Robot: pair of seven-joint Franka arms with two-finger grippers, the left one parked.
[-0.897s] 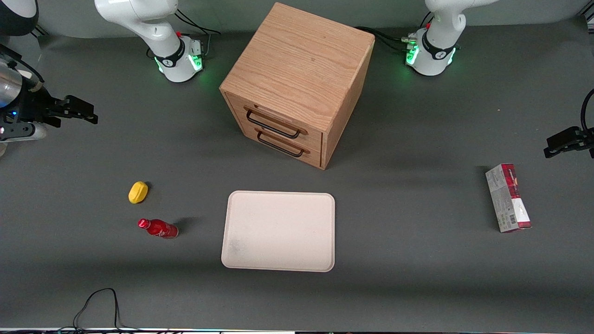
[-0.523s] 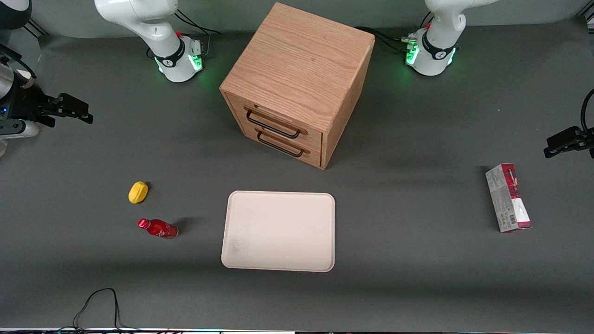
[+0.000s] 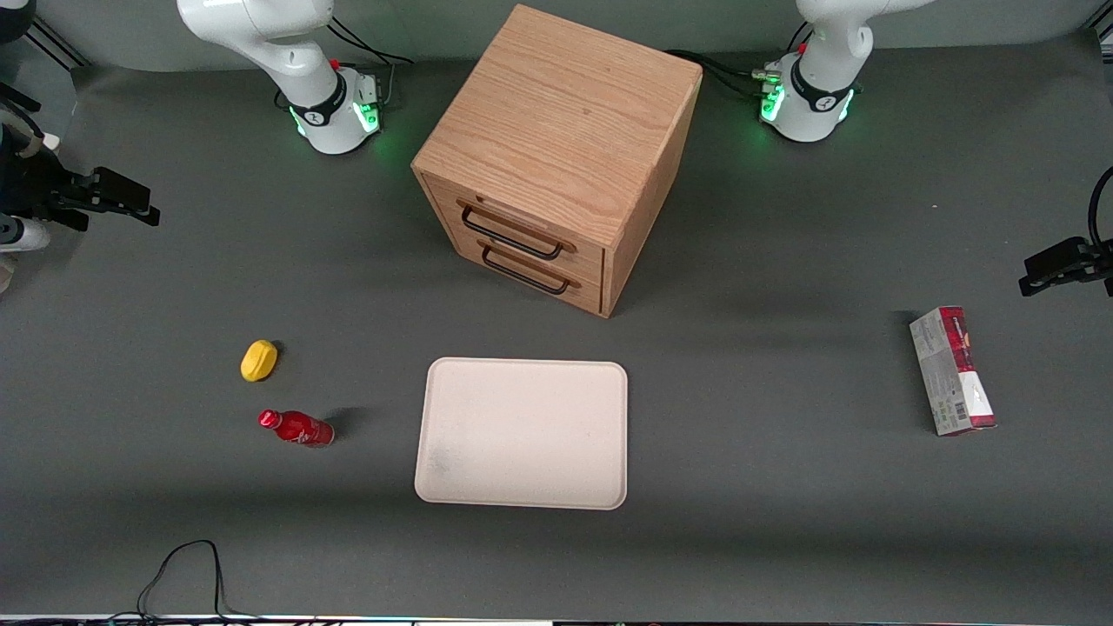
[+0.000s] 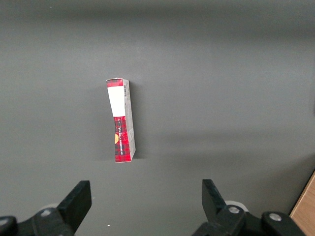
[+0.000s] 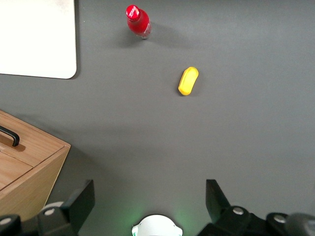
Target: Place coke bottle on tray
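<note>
moved: my gripper (image 3: 130, 202) has drifted toward the working arm's end of the desk and farther from the front camera; bottle and tray unchanged
jaws: spread apart, empty
coke bottle (image 3: 296, 428): on the desk, nearer the front edge than me, just beside the yellow object (image 3: 259, 360)
axis: cap points up (upright)
next: descend toward front edge, over bottle

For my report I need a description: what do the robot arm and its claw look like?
The working arm is glossy white with rounded links; its base carries a black band, a green glowing light and black cables. The claw, at the working arm's end of the table and well away from the coke bottle, is matte black and angular. In the right wrist view its black fingers stand wide apart.
</note>
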